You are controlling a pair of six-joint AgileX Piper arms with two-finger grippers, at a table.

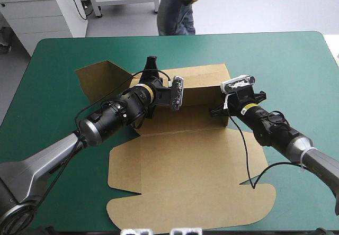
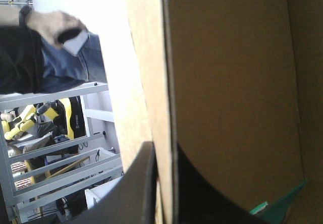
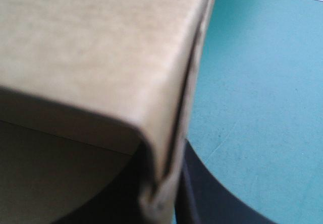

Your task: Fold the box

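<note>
Two arms are stretched forward over the surface (image 1: 296, 60), one from each side, with wrists lowered to the single brown box (image 1: 175, 150). The left hand (image 1: 152, 68) is clamped on the box's raised back wall, the board edge pinched between its black fingers (image 2: 136, 193). The right hand (image 1: 221, 107) is likewise closed tight on the folded right wall. Between the two hands the back wall (image 1: 198, 81) is seen standing, and in front of them the lid panel (image 1: 196, 187) is spread flat. Outside the left hand one flap (image 1: 98, 79) is splayed. Beyond the right hand, bare surface is found up to its edge.
</note>
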